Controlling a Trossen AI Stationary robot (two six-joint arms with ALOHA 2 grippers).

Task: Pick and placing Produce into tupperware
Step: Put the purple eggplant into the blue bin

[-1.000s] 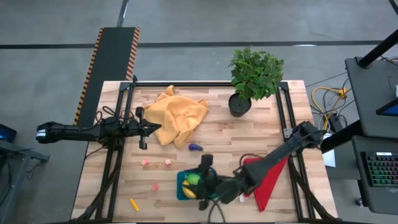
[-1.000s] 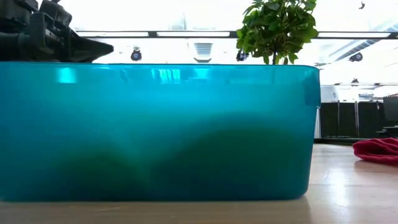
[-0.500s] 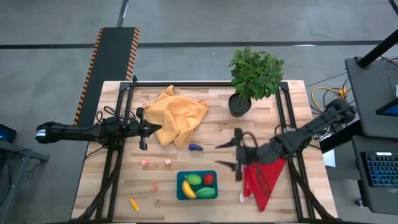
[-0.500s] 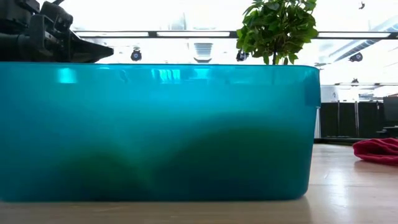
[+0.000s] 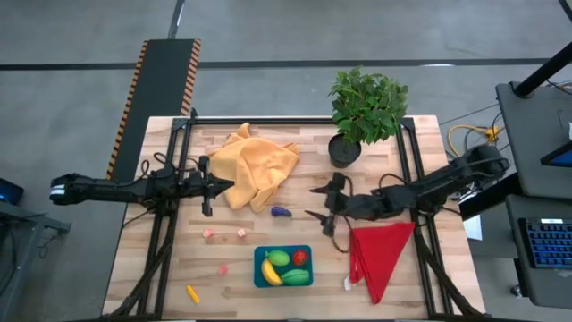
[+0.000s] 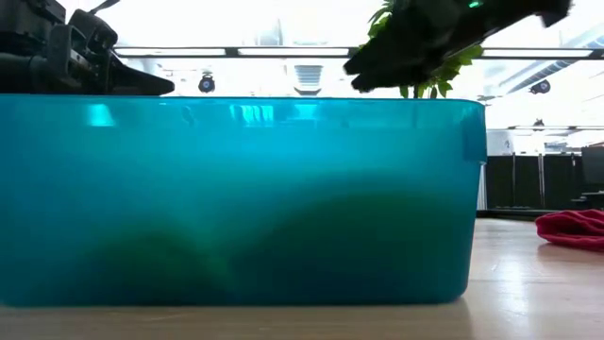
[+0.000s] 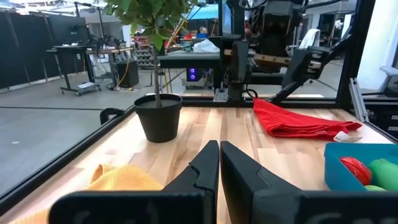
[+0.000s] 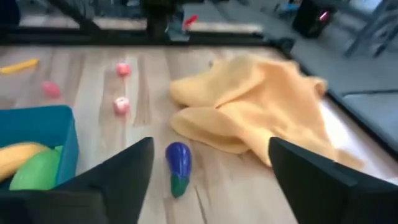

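The teal tupperware near the surface's front edge holds one banana, one tomato and two green pieces. Outside lie one eggplant, one carrot and three pink bits. The right tool gapes wide, empty; the left tool is closed.

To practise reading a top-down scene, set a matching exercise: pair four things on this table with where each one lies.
Things:
1. banana
2. eggplant
3. carrot
4. red cloth

Places:
A. bare wood, beside the orange cloth
B. inside the tupperware
C. near the table's front left corner
D. right of the tupperware

Pairs: 1-B, 2-A, 3-C, 4-D
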